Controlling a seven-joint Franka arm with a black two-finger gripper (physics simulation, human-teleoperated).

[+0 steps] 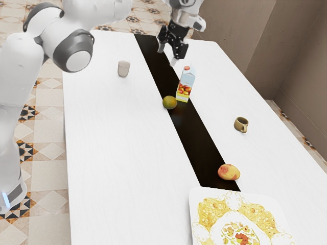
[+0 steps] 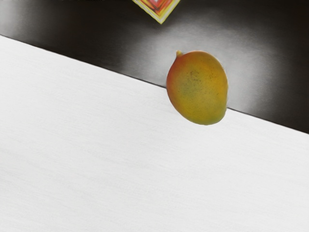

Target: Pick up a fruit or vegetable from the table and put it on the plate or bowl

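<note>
A yellow-green mango (image 1: 169, 102) lies at the edge of the table's black stripe, just beside a juice carton (image 1: 186, 84). In the wrist view the same mango (image 2: 197, 88) straddles the stripe's border, with a corner of the carton (image 2: 157, 7) past it. A second, red-and-yellow fruit (image 1: 229, 172) rests near the stripe's near end, close to the patterned square plate (image 1: 194, 204) at the table's front edge. My gripper (image 1: 171, 51) hangs high above the area of the carton and mango, open with nothing between its fingers.
A beige cup (image 1: 123, 68) stands on the white tabletop toward the exterior view's left. A small brown mug (image 1: 241, 124) sits on the right side. The table's right edge runs close to a brown wall.
</note>
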